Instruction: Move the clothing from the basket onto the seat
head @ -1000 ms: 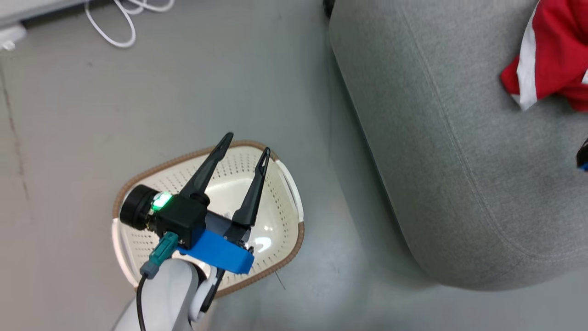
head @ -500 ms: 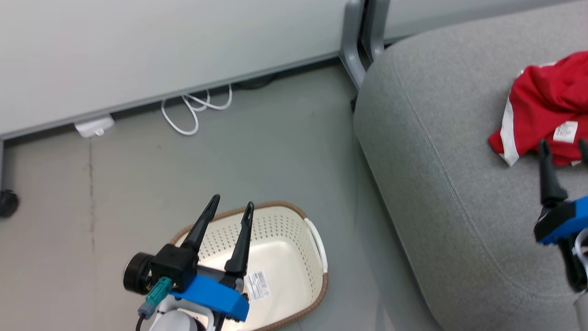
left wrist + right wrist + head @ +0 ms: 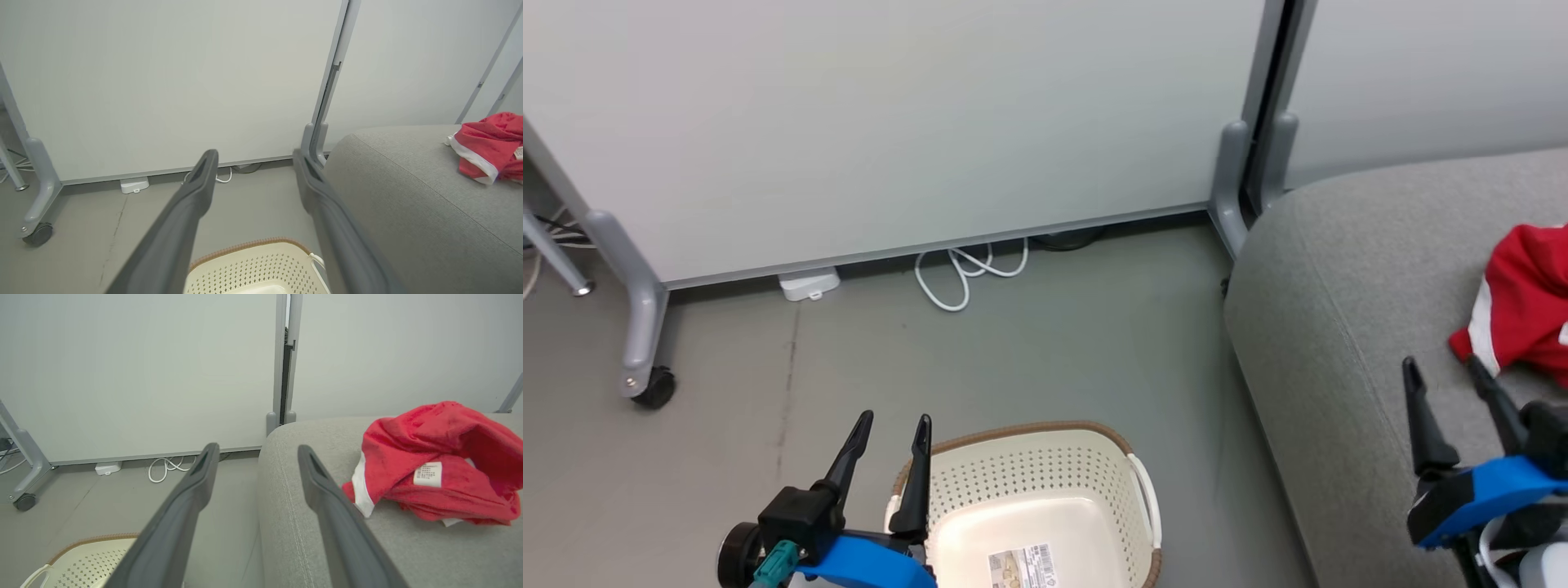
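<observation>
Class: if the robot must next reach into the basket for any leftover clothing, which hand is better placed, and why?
Probably the left. The left hand is open at the rim of the basket; the right hand is open over the seat, near the clothing, farther from the basket.
</observation>
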Motion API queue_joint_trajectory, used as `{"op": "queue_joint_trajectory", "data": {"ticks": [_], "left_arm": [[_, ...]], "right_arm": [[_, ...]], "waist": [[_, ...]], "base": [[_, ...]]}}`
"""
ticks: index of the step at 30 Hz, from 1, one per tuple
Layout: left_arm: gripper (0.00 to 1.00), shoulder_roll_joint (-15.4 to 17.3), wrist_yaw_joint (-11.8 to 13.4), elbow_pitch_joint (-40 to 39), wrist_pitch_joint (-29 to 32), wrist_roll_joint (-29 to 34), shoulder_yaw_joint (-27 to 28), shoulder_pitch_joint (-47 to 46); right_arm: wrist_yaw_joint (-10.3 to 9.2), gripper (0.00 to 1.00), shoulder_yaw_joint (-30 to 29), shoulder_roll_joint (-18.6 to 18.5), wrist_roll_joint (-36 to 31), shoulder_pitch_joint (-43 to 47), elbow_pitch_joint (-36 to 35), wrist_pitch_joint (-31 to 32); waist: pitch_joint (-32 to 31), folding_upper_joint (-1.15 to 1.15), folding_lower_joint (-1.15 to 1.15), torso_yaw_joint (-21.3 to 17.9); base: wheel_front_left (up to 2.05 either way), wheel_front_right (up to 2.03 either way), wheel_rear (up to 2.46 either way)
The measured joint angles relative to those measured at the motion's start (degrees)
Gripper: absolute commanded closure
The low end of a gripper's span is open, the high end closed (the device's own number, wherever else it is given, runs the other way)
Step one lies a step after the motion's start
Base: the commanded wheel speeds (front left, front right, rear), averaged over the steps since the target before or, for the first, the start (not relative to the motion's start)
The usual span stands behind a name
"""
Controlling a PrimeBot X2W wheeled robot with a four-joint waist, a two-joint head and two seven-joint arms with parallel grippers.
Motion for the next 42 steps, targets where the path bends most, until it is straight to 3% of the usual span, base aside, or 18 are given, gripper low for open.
{"op": "queue_joint_trajectory", "data": {"ticks": [15,42], "left_arm": [[0.0,-0.15,-0.09,2.97,0.0,0.53,4.97,1.18],[0.0,0.58,-0.1,4.72,0.0,-0.21,5.44,1.32]], "right_arm": [[0.0,0.0,3.83,4.87,-1.43,5.06,-1.35,-2.44],[0.0,0.0,6.59,7.08,-1.48,5.61,-0.59,-2.69]], "waist": [[-2.94,0.0,0.01,4.29],[-3.05,-0.01,0.01,4.39]], "base": [[0.0,0.0,0.0],[0.0,0.0,0.0]]}}
